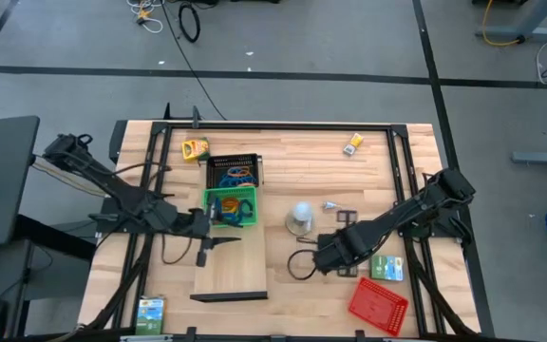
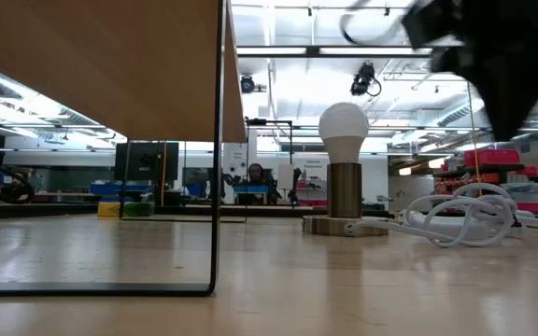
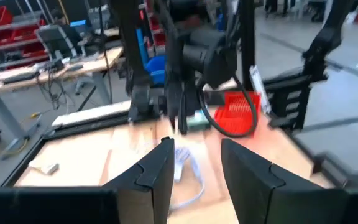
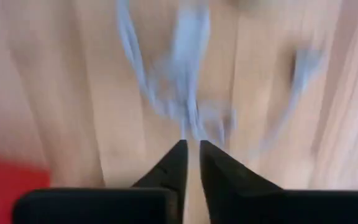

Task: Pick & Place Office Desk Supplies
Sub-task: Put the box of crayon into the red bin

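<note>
Toward the bench's (image 1: 349, 180) left side, the left gripper (image 1: 204, 249) hovers over the long pale board (image 1: 231, 271), just below the green mesh tray (image 1: 230, 207) and black mesh tray (image 1: 233, 171), both of which already hold coloured cables. Its wrist view shows the fingers (image 3: 157, 169) parted about halfway with nothing between them. A yellow card box (image 1: 195, 148) lies near the back edge, and a green card box (image 1: 149, 313) sits at the front-left corner.

Mid-bench stands a small lamp with a white bulb (image 1: 300, 215); a pale plug (image 1: 330, 205) lies just to its right. The right gripper (image 1: 323, 258) is poised low over a pale coiled cable (image 4: 188, 93) in front of the lamp. Its jaws stand only a sliver apart and appear to hold nothing, with the cable's strands lying straight ahead of the tips (image 4: 178, 163).

Further right, a second green card box (image 1: 386, 268) rests just beside the right arm, with the red mesh tray (image 1: 378, 305) near the front edge and another small yellow item (image 1: 353, 144) at the back right. That green box is a loose supply near the right gripper, lying to its right, so the right arm looks better placed for it.

The overhead view gives the layout; the level view alone shows the cable (image 2: 465, 219) heaped in loops beside the lamp (image 2: 344, 168).
</note>
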Robot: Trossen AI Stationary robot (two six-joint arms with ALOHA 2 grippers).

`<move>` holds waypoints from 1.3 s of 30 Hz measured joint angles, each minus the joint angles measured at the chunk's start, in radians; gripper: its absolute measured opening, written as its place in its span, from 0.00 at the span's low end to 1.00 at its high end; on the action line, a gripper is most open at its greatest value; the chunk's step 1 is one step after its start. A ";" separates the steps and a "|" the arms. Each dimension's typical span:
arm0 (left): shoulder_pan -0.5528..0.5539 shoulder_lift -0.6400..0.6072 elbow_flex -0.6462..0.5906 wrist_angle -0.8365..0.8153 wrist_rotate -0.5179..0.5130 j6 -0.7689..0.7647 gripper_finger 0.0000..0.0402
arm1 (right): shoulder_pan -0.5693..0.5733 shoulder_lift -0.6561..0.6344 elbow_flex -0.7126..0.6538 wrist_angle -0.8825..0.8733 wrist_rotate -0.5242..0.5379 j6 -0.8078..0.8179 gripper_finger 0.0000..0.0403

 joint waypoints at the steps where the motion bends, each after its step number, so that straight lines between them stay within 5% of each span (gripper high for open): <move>1: 0.007 0.007 -0.008 0.004 0.000 0.002 0.35 | 0.000 0.000 0.000 -0.061 -0.026 0.025 0.14; 5: 0.024 0.016 -0.029 0.028 0.000 0.039 0.35 | -0.003 0.000 0.000 -0.292 -0.134 0.111 0.28; 11: 0.043 0.017 -0.030 0.027 -0.004 0.091 0.35 | 0.028 -0.017 0.001 -0.264 -0.383 0.141 0.41; 14: 0.053 0.017 -0.030 0.027 -0.005 0.116 0.35 | 0.069 -0.014 0.000 -0.277 -0.458 0.196 0.33; 19: 0.075 0.017 -0.030 0.026 -0.003 0.128 0.35 | 0.148 -0.015 0.000 -0.179 -0.553 0.304 0.04; 26: 0.088 0.017 -0.030 0.053 -0.003 0.131 0.35 | 0.226 0.016 0.000 0.136 -0.492 0.421 0.01; 39: 0.088 0.017 -0.030 0.124 -0.003 0.154 0.35 | 0.242 0.163 -0.005 0.333 -0.480 0.385 0.00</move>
